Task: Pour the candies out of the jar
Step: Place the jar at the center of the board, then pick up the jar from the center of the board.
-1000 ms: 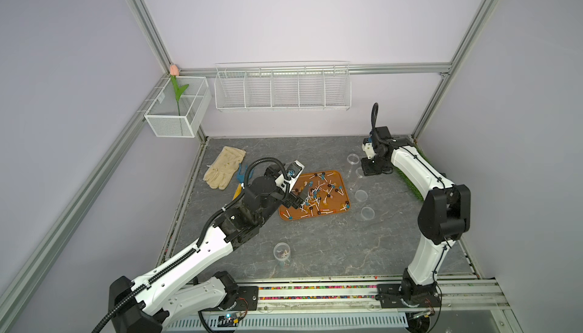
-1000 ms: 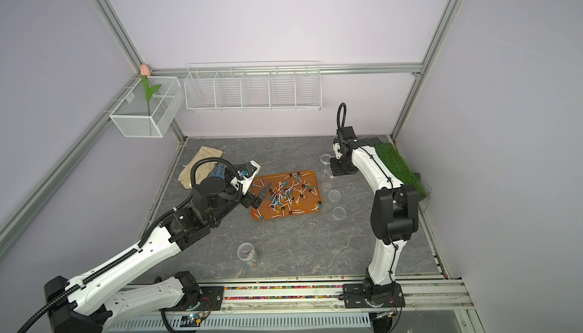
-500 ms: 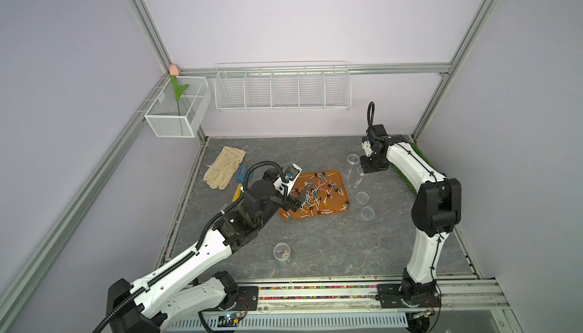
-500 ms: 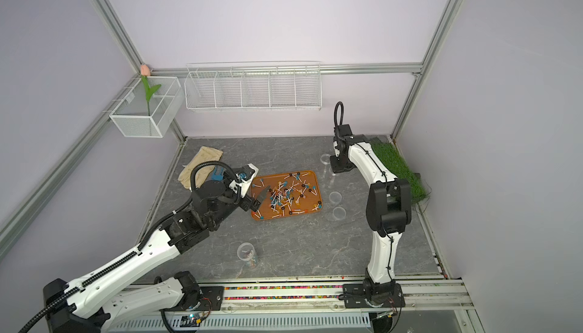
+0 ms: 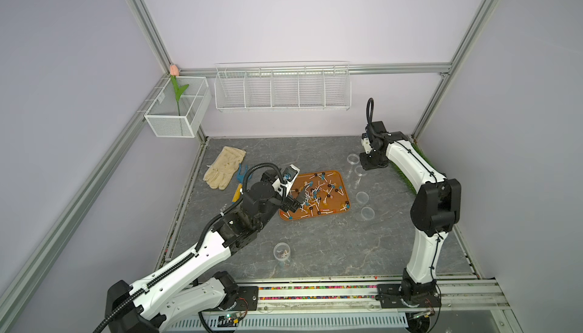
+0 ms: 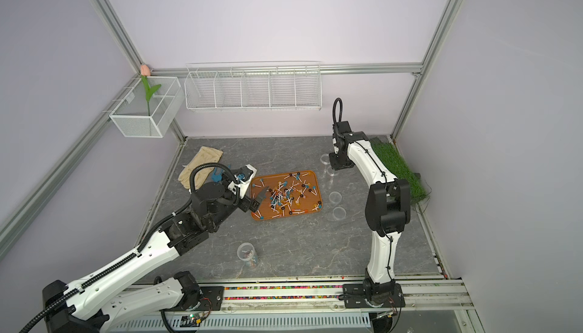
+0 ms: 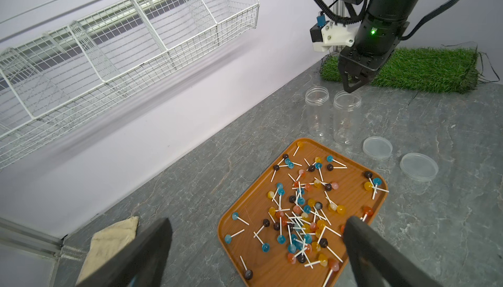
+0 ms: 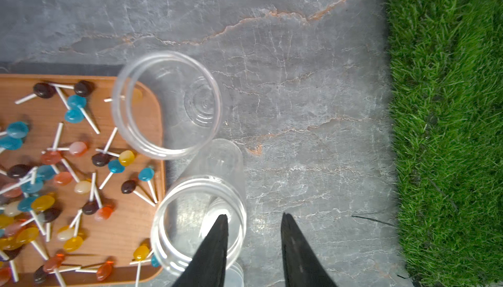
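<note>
The candies (image 5: 318, 195) lie scattered on an orange tray (image 5: 344, 186), small lollipops on white sticks, also in the left wrist view (image 7: 299, 217). A clear jar (image 5: 281, 250) stands upright near the front with a few candies inside. Two empty clear jars (image 7: 317, 114) (image 7: 347, 119) stand behind the tray's far right corner. My right gripper (image 8: 253, 216) hangs just above the nearer empty jar (image 8: 201, 223), open, one finger over its mouth and one outside, with the rim between them untouched. My left gripper (image 7: 257, 231) is wide open and empty over the tray's left edge (image 6: 260, 203).
Two clear lids (image 5: 362, 196) (image 5: 367, 213) lie right of the tray. A green grass mat (image 6: 397, 170) runs along the right wall. A beige glove (image 5: 224, 167) and a blue and yellow tool (image 5: 240, 176) lie at the back left. Wire baskets (image 5: 282, 86) hang on the back wall.
My right gripper's jaws have parted from shut, and the empty jar below them stands free. The left arm has barely shifted.
</note>
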`<state>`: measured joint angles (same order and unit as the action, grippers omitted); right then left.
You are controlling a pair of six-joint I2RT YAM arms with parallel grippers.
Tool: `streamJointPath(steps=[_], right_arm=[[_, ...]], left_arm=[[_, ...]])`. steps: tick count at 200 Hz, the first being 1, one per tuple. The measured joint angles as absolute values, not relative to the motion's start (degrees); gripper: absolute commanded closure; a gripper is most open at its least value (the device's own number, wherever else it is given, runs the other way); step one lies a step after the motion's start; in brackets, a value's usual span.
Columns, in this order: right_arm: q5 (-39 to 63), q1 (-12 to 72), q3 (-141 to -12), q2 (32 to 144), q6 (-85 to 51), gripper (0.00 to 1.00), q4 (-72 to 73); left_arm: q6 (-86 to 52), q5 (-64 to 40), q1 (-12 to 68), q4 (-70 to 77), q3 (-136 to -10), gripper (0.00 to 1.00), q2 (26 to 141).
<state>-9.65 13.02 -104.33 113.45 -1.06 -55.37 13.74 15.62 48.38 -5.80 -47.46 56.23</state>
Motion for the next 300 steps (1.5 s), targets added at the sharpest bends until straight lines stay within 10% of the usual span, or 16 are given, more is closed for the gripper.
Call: streamJointPath(steps=[107, 174, 300], right_arm=[[6.9, 37.3, -83.7, 83.9, 1.8, 0.29, -43.6], [9.1, 60.9, -74.5, 90.3, -1.0, 0.18, -30.0], [8.2, 71.8, -77.8, 99.7, 3.6, 0.10, -28.2]], left_arm=[[-17.8, 9.6, 24.9, -12.4, -48.1, 0.00, 62.3], [-31.8, 2.1, 17.6, -15.4, -48.1, 0.00, 64.9], [-34.9, -0.4, 15.2, -15.5, -47.4, 0.00, 64.8]])
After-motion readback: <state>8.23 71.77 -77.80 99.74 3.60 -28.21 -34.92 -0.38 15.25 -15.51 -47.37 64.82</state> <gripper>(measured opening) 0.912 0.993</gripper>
